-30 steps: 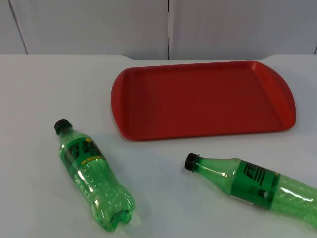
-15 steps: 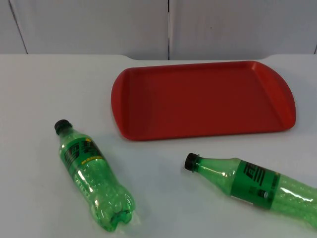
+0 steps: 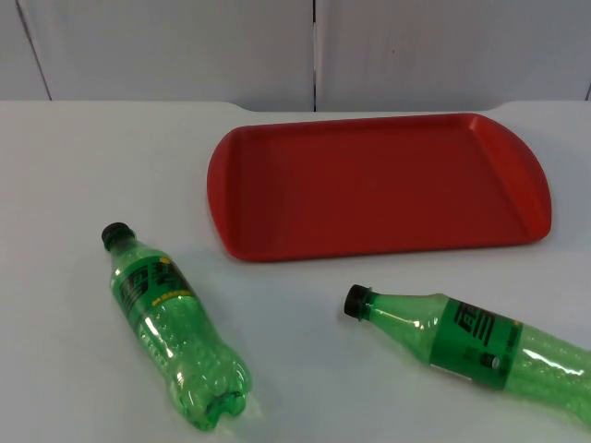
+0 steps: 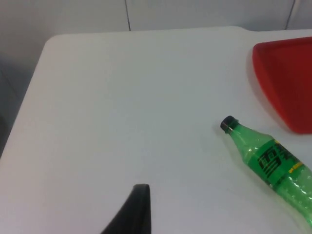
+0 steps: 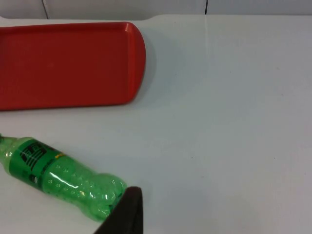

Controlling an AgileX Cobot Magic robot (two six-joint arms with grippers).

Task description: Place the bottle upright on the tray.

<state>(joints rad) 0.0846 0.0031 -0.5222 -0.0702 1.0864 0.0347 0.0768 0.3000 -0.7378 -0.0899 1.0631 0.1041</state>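
Two green bottles lie on their sides on the white worktop [image 3: 74, 157], apart from the red tray [image 3: 379, 185].

The left bottle [image 3: 171, 328] lies near the tray's left end, the right bottle [image 3: 471, 346] in front of it. The left pincer [image 4: 134, 214] and right pincer [image 5: 124, 214] each show one black fingertip above the worktop; how far they gape cannot be told.

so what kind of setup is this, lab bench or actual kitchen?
Looks like a lab test bench, not a kitchen: a bare white table ending at a plain grey partition wall, with staged props only, a red tray and two empty green bottles lying flat.
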